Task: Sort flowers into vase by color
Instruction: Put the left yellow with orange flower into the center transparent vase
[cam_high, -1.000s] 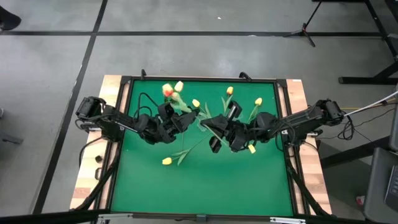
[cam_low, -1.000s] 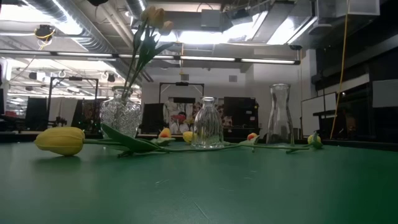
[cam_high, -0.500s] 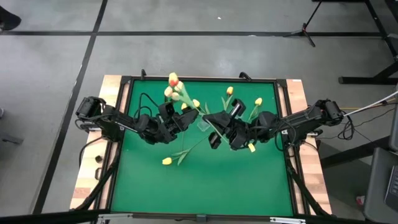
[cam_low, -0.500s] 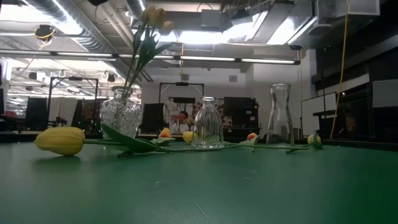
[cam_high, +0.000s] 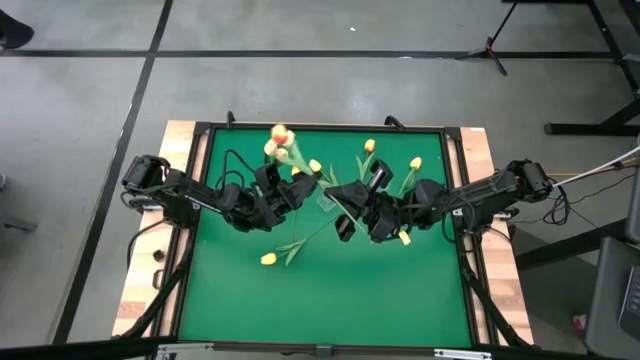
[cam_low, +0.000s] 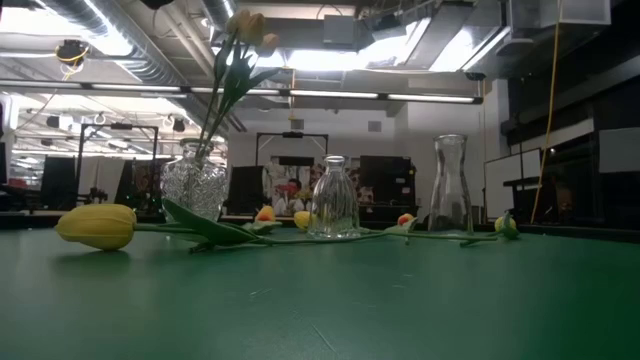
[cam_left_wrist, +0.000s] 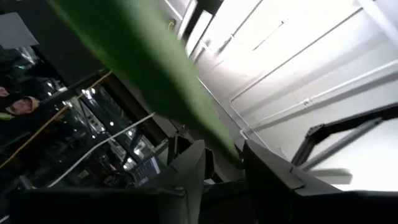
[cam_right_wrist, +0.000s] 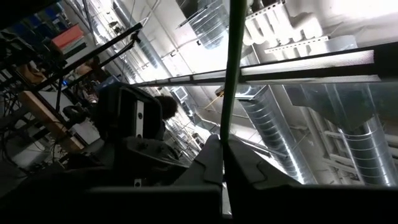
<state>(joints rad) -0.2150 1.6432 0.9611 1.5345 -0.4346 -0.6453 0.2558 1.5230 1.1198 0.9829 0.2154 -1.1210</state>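
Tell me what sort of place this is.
Probably a robotics lab or workshop: bare ceiling ducts and strip lights overhead, equipment racks behind the green table, a tripod on the concrete floor.

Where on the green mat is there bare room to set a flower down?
The near half of the green mat is bare, beyond the lone yellow tulip. The far half is crowded: both grippers, left and right, vases and tulips.

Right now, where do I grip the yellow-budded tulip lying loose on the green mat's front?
Grip the yellow-budded tulip by its thin green stem, past the leaves, coming straight down with the pincer set across it: it lies flat on the green mat, stem bare there.
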